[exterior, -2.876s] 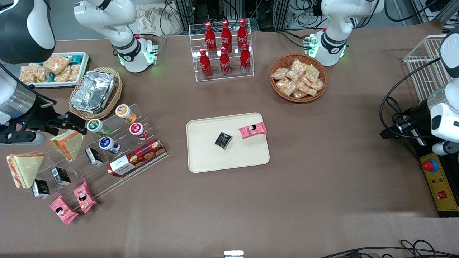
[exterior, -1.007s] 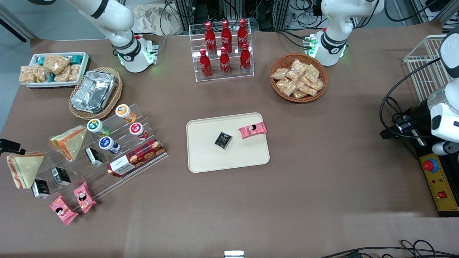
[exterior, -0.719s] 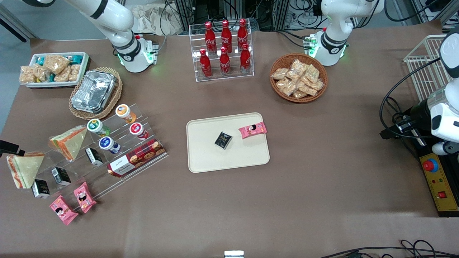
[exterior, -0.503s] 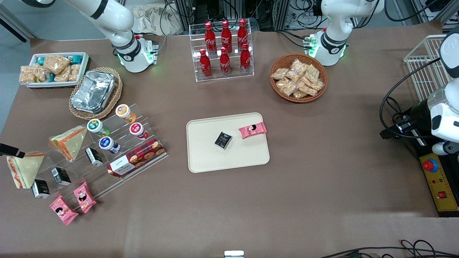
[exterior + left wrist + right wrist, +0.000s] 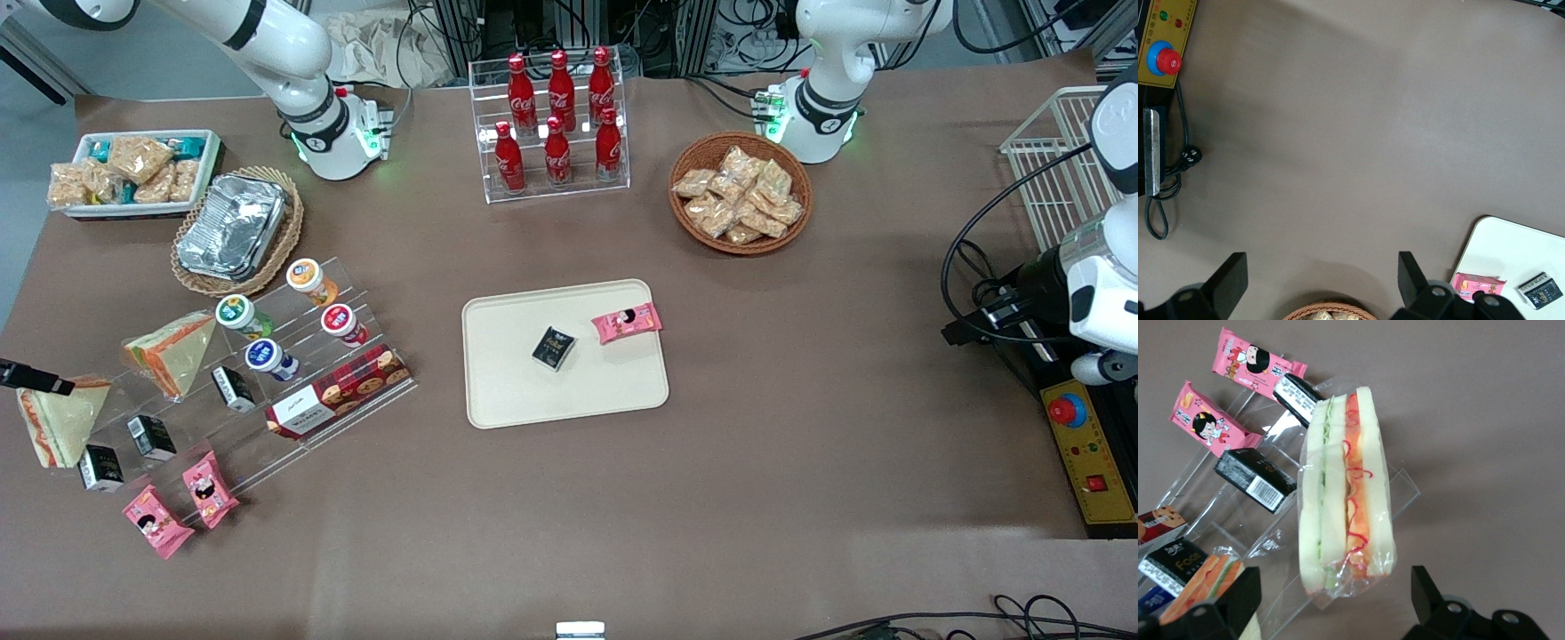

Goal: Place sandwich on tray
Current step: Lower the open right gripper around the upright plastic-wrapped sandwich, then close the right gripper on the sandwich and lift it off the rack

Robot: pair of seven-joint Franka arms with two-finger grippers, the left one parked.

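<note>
The sandwich (image 5: pixel 55 425), a clear-wrapped wedge of pale bread with red, orange and green filling, leans on the clear stepped stand at the working arm's end of the table. In the right wrist view its layered edge (image 5: pixel 1345 500) faces the camera. My gripper (image 5: pixel 1335 603) hovers over the sandwich's lower end, open, with a black finger on either side and not touching it. In the front view only one black fingertip (image 5: pixel 37 379) shows, at the sandwich's top corner. The cream tray (image 5: pixel 520 400) lies mid-table, its corner (image 5: pixel 1511 247) also in the left wrist view.
A second wedge with an orange face (image 5: pixel 173 351) sits beside it on the stand (image 5: pixel 293 382), among cups, black boxes, a cookie box and pink packs (image 5: pixel 178 507). The tray holds a black box (image 5: pixel 553 347) and a pink pack (image 5: pixel 627 322). Foil tray (image 5: pixel 233 227), bottle rack (image 5: pixel 556 120) and snack basket (image 5: pixel 740 194) stand farther back.
The arm has pulled away from over the orange-faced wedge toward the table's end. In the last second its fingertip has crept nearer the sandwich's top corner. Nothing was grasped.
</note>
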